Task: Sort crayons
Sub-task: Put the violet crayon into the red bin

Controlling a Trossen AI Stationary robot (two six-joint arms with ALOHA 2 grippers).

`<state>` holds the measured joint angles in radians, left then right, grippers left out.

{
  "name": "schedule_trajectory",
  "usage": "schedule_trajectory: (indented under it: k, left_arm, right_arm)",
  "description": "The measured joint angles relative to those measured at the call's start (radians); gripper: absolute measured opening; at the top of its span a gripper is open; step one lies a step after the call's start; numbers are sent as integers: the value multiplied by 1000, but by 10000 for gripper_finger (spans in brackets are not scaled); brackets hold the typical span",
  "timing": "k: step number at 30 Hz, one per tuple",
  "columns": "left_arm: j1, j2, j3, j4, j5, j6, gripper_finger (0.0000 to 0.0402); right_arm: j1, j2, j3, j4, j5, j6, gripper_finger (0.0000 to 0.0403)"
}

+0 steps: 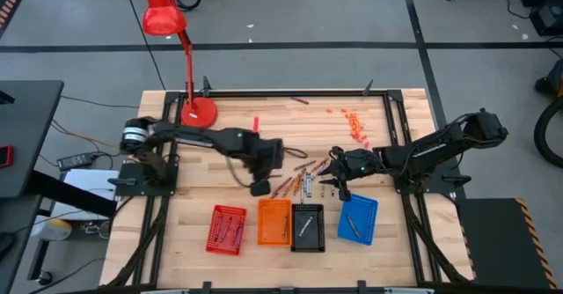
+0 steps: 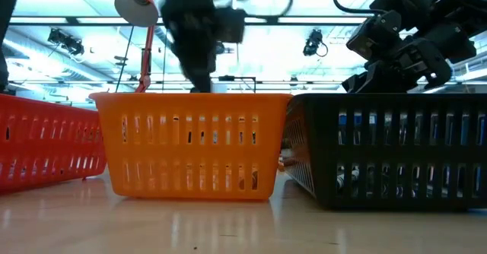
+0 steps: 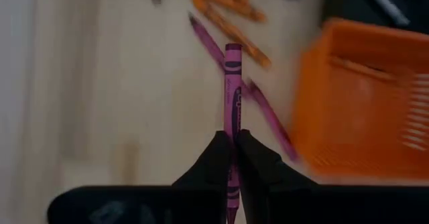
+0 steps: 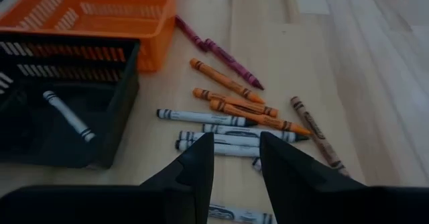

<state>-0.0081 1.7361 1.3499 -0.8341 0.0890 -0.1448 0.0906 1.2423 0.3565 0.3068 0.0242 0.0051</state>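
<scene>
Your left gripper (image 3: 231, 158) is clamped on a purple crayon (image 3: 232, 103), above the table beside the orange tray (image 3: 362, 103).
The left wrist view shows that grip; from overhead the crayon sticks out to the right of the gripper. Your right gripper (image 4: 236, 158) hovers with fingers apart over the loose crayons (image 4: 234, 120), holding nothing. The black tray (image 4: 40, 127) holds one white crayon (image 4: 68, 116).

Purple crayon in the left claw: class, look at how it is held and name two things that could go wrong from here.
1. The left claw pinches the purple crayon around its middle, so both ends stick out; it might swing or slip.
2. The orange tray sits close beside it, and the red tray lies farther on; one end could catch the orange rim.
</scene>
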Motion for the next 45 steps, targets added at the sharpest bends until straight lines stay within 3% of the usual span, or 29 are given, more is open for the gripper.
schedule_trajectory:
  k: [6, 15, 27, 32, 38, 45]
  left_arm:
    - [-119, -52, 2, -114, 0, -350, 33]
    - [-352, -54, 2, -210, -4, -679, 39]
    - [-579, -46, 2, -264, -183, -1094, 40]
    - [-641, -37, -8, -280, -267, -1265, 40]
    - [-670, -32, -103, -223, -272, -1408, 40]
    - [-663, -33, -174, -158, -273, -1459, 63]
  right_arm:
    - [31, 0, 0, 6, 3, 0, 125]
    - [55, 0, 0, 10, 6, 4, 125]
    - [74, 0, 0, 57, 11, -5, 125]
    - [73, 0, 0, 60, 11, -6, 125]
    - [73, 0, 0, 59, 11, -9, 125]
    - [73, 0, 0, 55, 10, -9, 125]
